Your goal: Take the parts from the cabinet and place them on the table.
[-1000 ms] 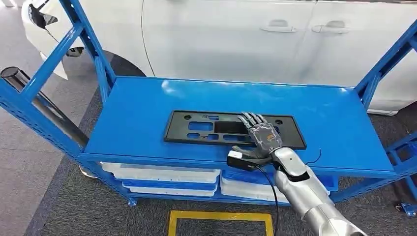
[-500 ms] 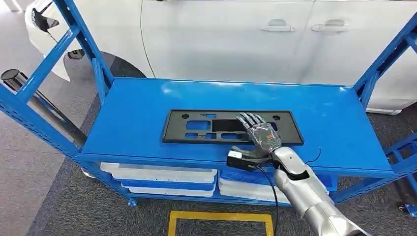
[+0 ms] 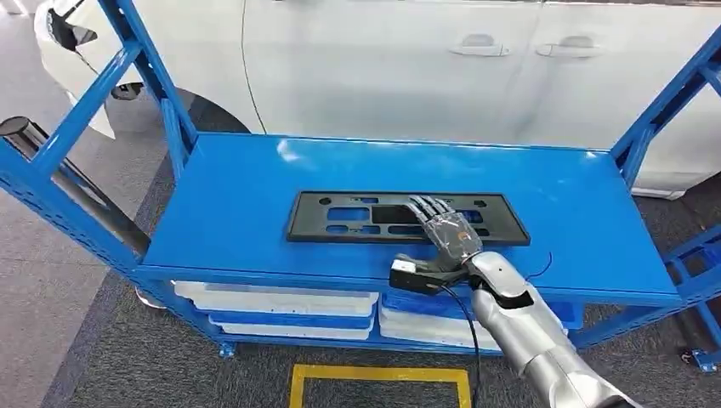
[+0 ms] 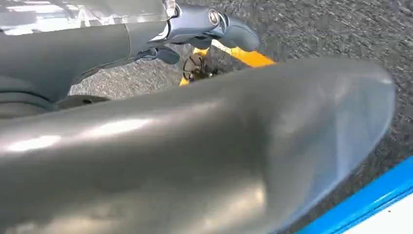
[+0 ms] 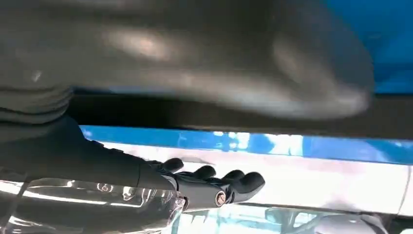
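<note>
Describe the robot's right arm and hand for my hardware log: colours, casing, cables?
The right arm has a smooth silver metallic casing with a dark band near the wrist. The right hand is dark grey with black fingers and a glossy clear cover on its back. A small black-and-white box sits at the wrist, trailing a thin black cable.

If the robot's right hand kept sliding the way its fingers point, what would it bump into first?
The right hand is held over the black panel, fingers pointing toward the back of the blue shelf. Nothing else lies ahead on the shelf; beyond its back edge stands the white car, probably the first obstacle, though depth is unclear.
</note>
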`<state>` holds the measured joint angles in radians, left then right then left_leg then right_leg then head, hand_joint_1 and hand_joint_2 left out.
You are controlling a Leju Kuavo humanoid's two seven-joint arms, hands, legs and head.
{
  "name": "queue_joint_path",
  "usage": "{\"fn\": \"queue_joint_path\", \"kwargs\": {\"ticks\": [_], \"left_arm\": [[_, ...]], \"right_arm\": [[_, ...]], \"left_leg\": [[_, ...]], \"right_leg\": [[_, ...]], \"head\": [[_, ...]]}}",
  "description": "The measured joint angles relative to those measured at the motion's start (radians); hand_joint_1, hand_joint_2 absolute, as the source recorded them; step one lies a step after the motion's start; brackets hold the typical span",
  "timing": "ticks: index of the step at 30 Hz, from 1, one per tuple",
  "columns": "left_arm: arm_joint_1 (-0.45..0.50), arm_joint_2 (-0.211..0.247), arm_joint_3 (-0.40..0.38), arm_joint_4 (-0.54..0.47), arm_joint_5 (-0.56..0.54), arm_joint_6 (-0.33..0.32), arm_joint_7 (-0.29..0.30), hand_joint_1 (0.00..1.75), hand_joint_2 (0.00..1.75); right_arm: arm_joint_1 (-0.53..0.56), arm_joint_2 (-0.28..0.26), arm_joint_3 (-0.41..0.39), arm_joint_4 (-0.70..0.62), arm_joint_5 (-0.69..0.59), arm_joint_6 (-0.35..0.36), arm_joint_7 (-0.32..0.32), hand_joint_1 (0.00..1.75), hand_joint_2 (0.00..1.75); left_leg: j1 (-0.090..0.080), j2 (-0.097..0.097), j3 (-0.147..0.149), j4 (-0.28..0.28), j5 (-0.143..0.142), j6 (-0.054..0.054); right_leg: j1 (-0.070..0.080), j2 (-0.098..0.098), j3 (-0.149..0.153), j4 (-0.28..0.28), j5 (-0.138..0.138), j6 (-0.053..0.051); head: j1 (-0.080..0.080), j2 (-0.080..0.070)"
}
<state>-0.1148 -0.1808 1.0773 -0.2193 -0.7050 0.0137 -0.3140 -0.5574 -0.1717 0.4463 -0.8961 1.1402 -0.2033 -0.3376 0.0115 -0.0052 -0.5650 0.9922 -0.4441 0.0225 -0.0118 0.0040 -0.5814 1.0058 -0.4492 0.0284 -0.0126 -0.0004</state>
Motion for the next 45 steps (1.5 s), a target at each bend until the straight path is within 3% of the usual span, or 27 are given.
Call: {"fn": "queue_joint_path", "kwargs": {"ticks": [1,3,4,5,6,7,8,10,13,16,17,19,20,21,22,25,26,30,32,35,36,37,38,40,41,42,45], "left_arm": [[-0.002,0.0,0.0,0.0,0.0,0.0,0.0,0.0,0.0],[-0.003,0.0,0.0,0.0,-0.003,0.0,0.0,0.0,0.0],[-0.002,0.0,0.0,0.0,-0.003,0.0,0.0,0.0,0.0],[0.0,0.0,0.0,0.0,-0.002,0.001,0.001,0.0,0.0],[0.001,0.0,0.0,0.0,-0.002,0.001,0.001,0.0,0.0],[0.001,0.0,0.0,0.0,-0.002,0.001,0.001,0.0,0.0],[0.001,0.0,0.0,0.0,-0.002,0.001,0.001,0.0,0.0],[0.001,0.0,0.0,0.0,-0.002,0.001,0.001,0.0,0.0],[0.002,-0.001,0.001,0.0,-0.002,0.001,0.001,0.0,0.0],[0.003,0.0,0.001,0.0,-0.002,0.001,0.001,0.0,0.0],[0.002,0.0,0.001,0.0,-0.002,0.001,0.001,0.0,0.0],[0.004,0.0,0.002,0.0,-0.002,0.001,0.001,0.0,0.0],[0.005,-0.001,0.002,0.0,-0.002,0.001,0.001,0.0,0.0],[0.007,-0.001,0.003,0.0,-0.002,0.001,0.001,0.0,0.0],[0.007,-0.001,0.003,0.0,-0.002,0.001,0.001,0.0,0.0],[0.004,0.0,0.003,0.0,-0.002,0.001,0.001,0.0,0.0],[0.003,0.0,0.003,0.0,-0.003,0.001,0.001,0.0,0.0],[0.005,0.0,0.003,0.0,-0.003,0.001,0.001,0.0,0.0],[0.003,-0.001,0.003,0.0,-0.006,0.001,0.001,0.0,0.0],[0.004,-0.002,0.003,0.0,-0.006,0.001,0.0,0.0,0.0],[0.006,-0.002,0.003,0.0,-0.006,0.001,-0.001,0.0,0.0],[0.006,-0.002,0.004,0.0,-0.006,0.001,-0.001,0.0,0.0],[0.006,-0.002,0.004,0.0,-0.006,0.001,-0.001,0.0,0.0],[0.005,-0.003,0.005,0.0,-0.006,0.001,-0.001,0.0,0.0],[0.005,-0.004,0.005,0.0,-0.006,0.0,-0.001,0.0,0.0],[0.004,-0.005,0.005,0.0,-0.006,-0.001,-0.001,0.0,0.0],[0.005,-0.006,0.006,0.0,-0.006,-0.001,-0.002,0.0,0.0]], "right_arm": [[-0.001,-0.003,0.0,0.0,-0.002,0.004,-0.003,0.0,1.75],[0.0,-0.01,0.0,0.0,-0.004,0.01,-0.009,0.0,1.75],[0.003,-0.012,0.0,0.002,-0.006,0.012,-0.012,0.0,1.75],[0.005,-0.013,0.0,0.003,-0.006,0.013,-0.012,0.0,1.75],[0.006,-0.013,0.0,0.006,-0.007,0.012,-0.014,0.0,1.75],[0.006,-0.013,0.0,0.006,-0.007,0.012,-0.014,0.0,1.75],[0.005,-0.013,0.0,0.006,-0.008,0.011,-0.014,0.0,1.75],[0.002,-0.013,0.0,0.006,-0.009,0.011,-0.015,0.0,1.75],[0.002,-0.013,0.001,0.006,-0.01,0.01,-0.016,0.0,1.75],[0.001,-0.013,0.001,0.006,-0.01,0.01,-0.018,0.0,1.75],[0.0,-0.013,0.002,0.006,-0.01,0.01,-0.018,0.0,1.75],[0.0,-0.013,0.002,0.006,-0.01,0.008,-0.019,0.0,1.75],[0.0,-0.013,0.002,0.006,-0.011,0.008,-0.019,0.0,1.75],[0.0,-0.013,0.002,0.006,-0.011,0.006,-0.02,0.0,1.75],[0.0,-0.013,0.002,0.006,-0.011,0.006,-0.02,0.0,1.75],[-0.001,-0.013,0.002,0.006,-0.011,0.005,-0.021,0.0,1.75],[-0.001,-0.013,0.002,0.006,-0.011,0.003,-0.02,0.0,1.75],[-0.002,-0.013,0.002,0.006,-0.003,-0.015,0.0,0.0,1.75],[-0.003,-0.013,0.004,0.006,0.004,-0.027,0.008,0.0,1.75],[-0.002,-0.013,0.007,0.012,0.005,-0.043,0.009,0.0,1.75],[-0.002,-0.013,0.007,0.014,0.005,-0.047,0.009,0.0,1.75],[-0.002,-0.013,0.008,0.015,0.005,-0.048,0.009,0.0,1.75],[-0.004,-0.012,0.009,0.017,0.005,-0.048,0.01,0.0,1.75],[-0.014,-0.011,0.011,0.019,0.006,-0.047,0.016,0.0,1.75],[-0.019,-0.011,0.012,0.019,0.007,-0.046,0.017,0.0,1.75],[-0.024,-0.01,0.014,0.022,0.007,-0.044,0.018,0.0,1.75],[-0.034,-0.006,0.017,0.029,0.007,-0.031,0.019,0.0,1.75]], "left_leg": [[0.0,0.0,-0.001,-0.001,0.002,0.006],[-0.002,-0.001,-0.003,-0.001,0.002,0.009],[-0.003,-0.001,-0.004,0.0,0.001,0.01],[-0.003,-0.001,-0.004,0.0,0.001,0.01],[-0.003,-0.001,-0.003,0.001,0.001,0.01],[-0.003,-0.001,-0.002,0.002,0.0,0.009],[-0.003,-0.001,-0.001,0.003,-0.002,0.007],[-0.003,-0.002,0.001,0.005,-0.007,0.001],[-0.008,-0.003,-0.004,0.008,-0.01,-0.015],[-0.005,-0.002,-0.008,0.028,-0.03,-0.031],[-0.006,-0.001,-0.031,0.084,-0.066,-0.034],[-0.001,-0.001,-0.11,0.256,-0.145,-0.043],[0.0,-0.001,-0.142,0.323,-0.164,-0.045],[0.0,-0.001,-0.153,0.342,-0.16,-0.046],[0.001,-0.001,-0.144,0.323,-0.141,-0.046],[0.001,0.0,-0.02,0.062,-0.008,-0.036],[-0.003,0.0,0.003,0.014,-0.017,-0.03],[-0.008,-0.002,-0.001,0.011,-0.008,-0.008],[-0.001,0.0,0.0,0.002,0.001,0.006],[-0.004,0.0,-0.009,0.003,0.004,0.012],[-0.005,0.0,-0.01,0.004,0.004,0.012],[-0.006,-0.001,-0.009,0.004,0.004,0.012],[-0.006,-0.001,-0.008,0.005,0.004,0.012],[-0.009,-0.003,-0.004,0.006,0.002,0.009],[-0.009,-0.003,-0.004,0.006,0.001,0.008],[-0.016,-0.003,-0.011,0.01,0.001,0.002],[-0.011,-0.002,-0.013,0.006,0.005,-0.015]], "right_leg": [[0.0,-0.001,-0.019,0.04,-0.031,0.003],[-0.002,-0.001,-0.094,0.203,-0.112,0.01],[-0.001,-0.001,-0.136,0.287,-0.142,0.012],[-0.002,-0.001,-0.159,0.331,-0.149,0.013],[-0.002,-0.001,-0.16,0.325,-0.131,0.013],[-0.002,-0.001,-0.132,0.265,-0.089,0.011],[-0.002,-0.001,-0.087,0.17,-0.039,0.008],[-0.001,-0.002,-0.011,0.006,0.018,-0.002],[0.009,0.0,-0.009,-0.005,0.011,-0.015],[0.0,-0.003,-0.001,-0.018,0.017,-0.034],[-0.001,-0.005,0.001,-0.018,0.016,-0.039],[0.001,-0.007,0.002,-0.018,0.015,-0.041],[0.001,-0.007,0.002,-0.017,0.014,-0.042],[0.001,-0.006,0.003,-0.017,0.014,-0.042],[0.001,-0.005,0.005,-0.017,0.014,-0.042],[0.0,-0.002,0.012,-0.012,0.007,-0.033],[0.007,-0.001,0.011,-0.009,0.005,-0.027],[0.005,-0.001,0.01,-0.014,0.011,-0.005],[0.0,-0.002,-0.001,0.014,-0.017,0.006],[-0.001,-0.002,-0.116,0.26,-0.139,0.015],[-0.001,-0.002,-0.142,0.313,-0.148,0.015],[-0.001,-0.002,-0.14,0.309,-0.131,0.014],[-0.001,-0.002,-0.116,0.26,-0.095,0.011],[0.0,-0.002,-0.027,0.077,-0.004,-0.001],[0.002,-0.003,0.003,0.006,0.01,-0.009],[0.009,-0.004,0.008,-0.009,0.003,-0.012],[0.012,-0.002,0.002,-0.007,0.006,-0.022]], "head": [[0.005,0.0],[0.004,0.0],[0.005,0.0],[0.005,0.0],[0.005,0.0],[0.005,0.0],[0.005,0.0],[0.005,0.0],[0.003,0.0],[0.003,0.0],[-0.002,0.0],[-0.002,0.0],[-0.003,0.0],[-0.003,0.0],[-0.003,0.0],[-0.003,0.0],[-0.003,0.0],[-0.002,0.0],[0.002,0.0],[0.005,0.0],[0.004,0.0],[0.004,0.0],[0.004,0.0],[0.005,0.0],[0.004,0.0],[0.004,0.0],[0.003,0.0]]}}
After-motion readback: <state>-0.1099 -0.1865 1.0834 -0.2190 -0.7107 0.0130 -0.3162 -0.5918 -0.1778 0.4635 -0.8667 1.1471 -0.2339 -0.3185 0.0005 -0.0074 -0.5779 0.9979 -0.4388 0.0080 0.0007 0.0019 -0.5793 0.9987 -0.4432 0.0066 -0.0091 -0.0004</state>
